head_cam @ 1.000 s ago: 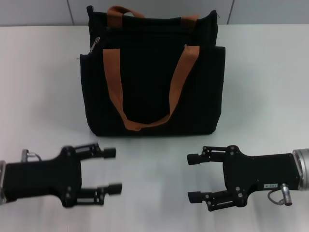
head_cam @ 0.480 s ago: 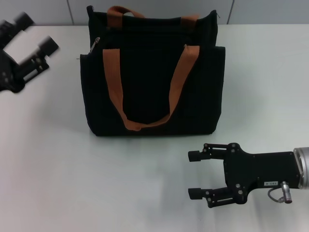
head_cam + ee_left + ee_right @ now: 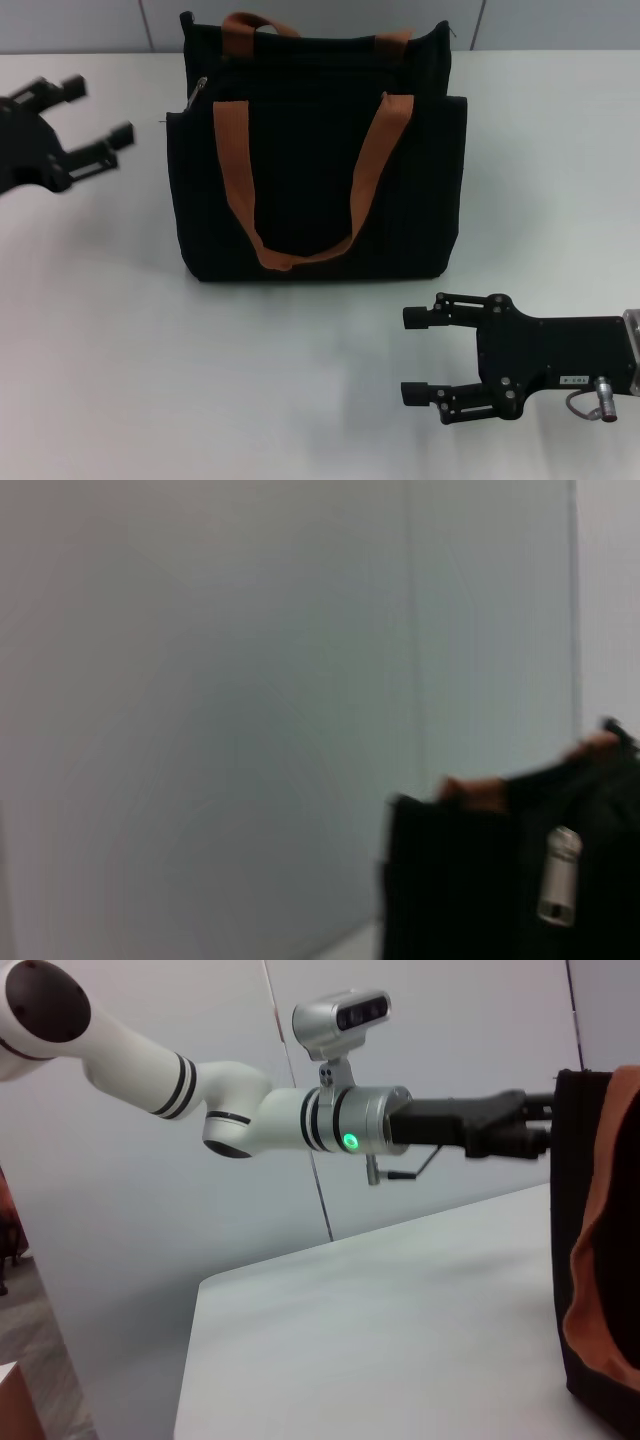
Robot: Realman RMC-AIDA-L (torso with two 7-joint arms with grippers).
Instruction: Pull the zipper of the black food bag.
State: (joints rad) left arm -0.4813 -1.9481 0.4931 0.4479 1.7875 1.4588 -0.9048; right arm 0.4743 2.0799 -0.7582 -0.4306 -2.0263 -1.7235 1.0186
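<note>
A: Starting from the head camera, where does everything sit?

B: The black food bag [image 3: 315, 160] stands upright on the white table [image 3: 300, 400], toward the far edge, with its orange-brown handles [image 3: 300, 190] draped down the front panel. The zipper [image 3: 197, 92] is a small silver tab at the bag's upper corner on the robot's left.

A: And the arms?

B: The left gripper [image 3: 95, 112] is raised on the robot's left, beside the bag's upper corner and near the zipper, but apart from both. Its fingers are spread, holding nothing. The right gripper [image 3: 418, 355] hovers low over the table in front of the bag, well apart from it, fingers also spread and empty.

A: What does the left wrist camera give?

B: Mostly a pale wall. The bag [image 3: 500, 880] fills one corner, and the silver zipper [image 3: 560, 888] hangs against the black fabric. No fingers appear there.

A: The right wrist camera?

B: The bag's side [image 3: 595, 1260] with an orange-brown strap [image 3: 600, 1250], the table [image 3: 380, 1340], and the left arm [image 3: 300, 1115] reaching in with its black gripper [image 3: 535, 1125] close by the bag's top edge.
</note>
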